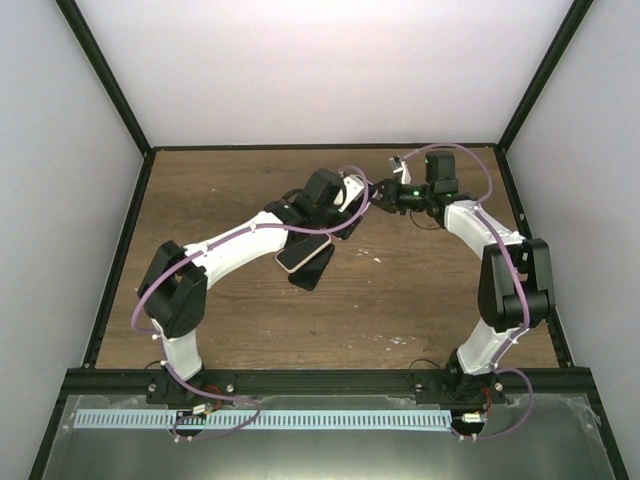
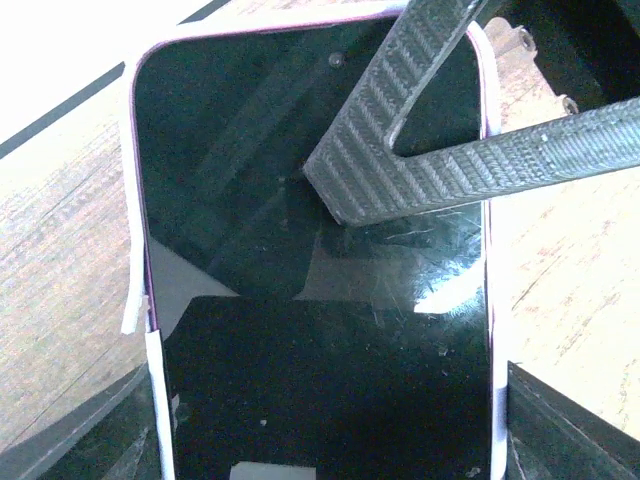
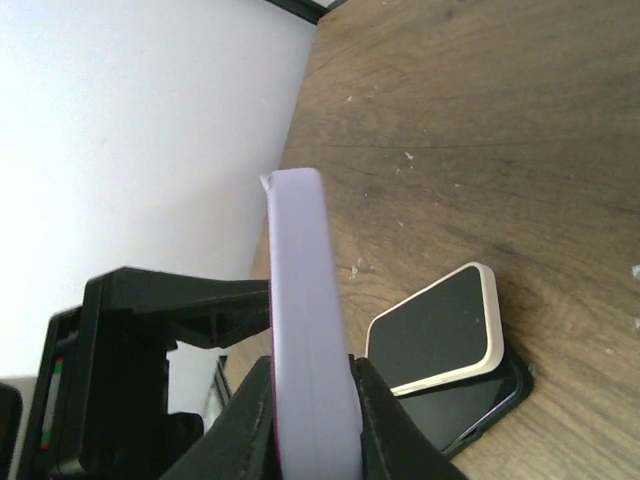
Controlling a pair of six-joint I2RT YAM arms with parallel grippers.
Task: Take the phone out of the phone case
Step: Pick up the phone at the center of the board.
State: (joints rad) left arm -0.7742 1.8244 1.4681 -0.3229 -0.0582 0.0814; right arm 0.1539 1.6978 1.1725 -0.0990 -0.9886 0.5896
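a cream-rimmed handset [image 3: 435, 330] lies partly atop a dark handset [image 3: 482, 410] on the brown wooden table [image 1: 420, 300], white walls [image 1: 300, 60] around.

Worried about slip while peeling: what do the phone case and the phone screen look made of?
The phone case: probably soft silicone or rubber, matte lilac; its rim bends away at one edge in the left wrist view. The phone screen: likely glass, glossy, showing sharp reflections and faint smudges.

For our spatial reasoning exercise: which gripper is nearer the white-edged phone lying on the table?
Left. The left gripper hangs just beyond the white-edged phone; the right gripper is farther off to its right.
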